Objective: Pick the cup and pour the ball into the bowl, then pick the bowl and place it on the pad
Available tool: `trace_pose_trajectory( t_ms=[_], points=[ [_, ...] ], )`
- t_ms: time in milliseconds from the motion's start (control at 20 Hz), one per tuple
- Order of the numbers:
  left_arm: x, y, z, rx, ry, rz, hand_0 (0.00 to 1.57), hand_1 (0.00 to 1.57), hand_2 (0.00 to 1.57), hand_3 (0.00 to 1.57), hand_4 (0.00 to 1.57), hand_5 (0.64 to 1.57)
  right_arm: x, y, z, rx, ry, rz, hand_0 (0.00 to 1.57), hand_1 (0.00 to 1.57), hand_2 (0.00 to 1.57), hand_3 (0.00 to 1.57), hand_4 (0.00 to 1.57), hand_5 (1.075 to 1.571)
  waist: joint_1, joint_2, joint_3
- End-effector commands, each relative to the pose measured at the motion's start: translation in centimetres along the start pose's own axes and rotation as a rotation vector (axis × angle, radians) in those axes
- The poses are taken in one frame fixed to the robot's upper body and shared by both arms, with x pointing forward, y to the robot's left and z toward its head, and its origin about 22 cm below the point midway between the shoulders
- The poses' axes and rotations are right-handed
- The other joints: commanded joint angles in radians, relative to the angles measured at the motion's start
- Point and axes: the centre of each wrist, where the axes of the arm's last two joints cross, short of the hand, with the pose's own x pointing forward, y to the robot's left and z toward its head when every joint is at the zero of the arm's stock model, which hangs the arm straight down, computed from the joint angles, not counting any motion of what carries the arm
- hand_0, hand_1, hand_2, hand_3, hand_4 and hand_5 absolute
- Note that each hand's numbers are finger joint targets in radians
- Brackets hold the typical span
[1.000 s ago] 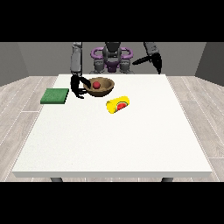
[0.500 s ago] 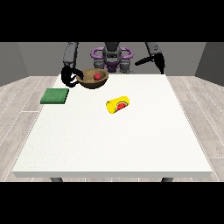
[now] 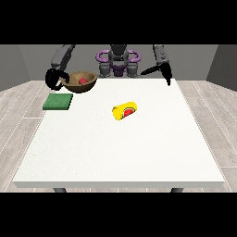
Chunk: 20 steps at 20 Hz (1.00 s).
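Note:
A brown bowl (image 3: pixel 79 84) with a red ball (image 3: pixel 83 81) inside hangs in the air above the table's far left part, held at its left rim by the hand at the view's left (image 3: pixel 55 78). Below and to the left of it lies the green pad (image 3: pixel 58 101) on the table. A yellow cup (image 3: pixel 125 111) lies on its side near the middle of the table, the red mark on its side facing the camera. The hand at the view's right (image 3: pixel 165 76) hangs above the far right edge with one finger pointing down and the other out to the left, holding nothing.
The white table (image 3: pixel 120 148) spreads wide toward the camera. Its left edge runs just past the pad. The robot's torso (image 3: pixel 118 62) stands behind the far edge.
The hand at the view's left has lifted the bowl with the ball off the table and carried it left, toward the pad. The cup and the other hand have stayed put.

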Motion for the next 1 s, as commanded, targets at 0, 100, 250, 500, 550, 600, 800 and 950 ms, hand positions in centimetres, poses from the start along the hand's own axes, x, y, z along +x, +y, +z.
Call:
trace_pose_trajectory(
  t_ms=[0, 100, 250, 500, 550, 600, 800, 950],
  points=[
    [0.8, -0.2, -1.2, 0.012, -0.042, -0.003, 0.0, 0.0, 0.0, 0.0, 0.0, 1.565, 2.7, -3.5, 0.3, 0.029, -0.07, -0.028, 1.57, 1.57, 1.57, 1.57, 1.07, 1.563, -0.014, 0.067, 0.0001],
    [1.4, -2.9, -1.0, 0.026, -0.081, 0.0, 0.0, 0.0, 0.0, 0.0, 0.0, 1.566, 3.5, -4.6, 0.3, -0.003, -0.073, -0.052, 1.57, 1.57, 1.57, 1.57, 1.07, 1.563, -0.002, 0.103, 0.0002],
    [4.1, -4.5, -1.6, 0.01, -0.16, -0.02, 0.0, 0.0, 0.0, 0.0, 0.0, 1.565, 4.3, -8.3, 1.0, -0.025, -0.135, -0.105, 1.57, 1.57, 1.57, 1.57, 1.05, 1.561, 0.039, 0.144, 0.0009],
    [8.4, -4.0, -3.1, 0.021, -0.339, -0.024, 0.0, 0.0, 0.0, 0.0, 0.0, 1.564, 5.8, -12.3, 2.2, -0.066, -0.286, -0.106, 1.57, 1.57, 1.57, 1.34, 1.01, 1.567, 0.073, 0.33, 0.0024],
    [10.2, -5.0, -3.1, 0.036, -0.39, -0.014, 0.0, 0.0, 0.0, 0.0, 0.0, 1.565, 7.1, -13.1, 2.5, -0.106, -0.318, -0.079, 1.57, 1.57, 1.57, 1.19, 1.01, 1.567, 0.089, 0.358, 0.0033],
    [9.5, -4.9, -2.5, 0.053, -0.379, -0.024, 0.0, 0.0, 0.0, 0.0, 0.0, 1.564, 5.7, -13.4, 2.8, -0.086, -0.345, -0.045, 1.57, 1.57, 1.57, 0.78, 1.02, 1.568, 0.063, 0.363, 0.003],
    [11.1, -2.1, -2.4, 0.035, -0.362, -0.035, 0.0, 0.0, 0.0, 0.0, 0.0, 1.563, 7.1, -16.2, 4.1, -0.12, -0.349, -0.034, 1.57, 1.57, 1.57, 0.0, 1.03, 1.569, 0.076, 0.361, 0.0027],
    [11.9, -3.3, -1.8, 0.036, -0.4, -0.028, 0.0, 0.0, 0.0, 0.0, 0.0, 1.564, 8.7, -15.4, 3.4, -0.148, -0.382, -0.031, 1.57, 1.57, 1.57, 0.0, 1.04, 1.569, 0.079, 0.382, 0.0018]
  ],
)
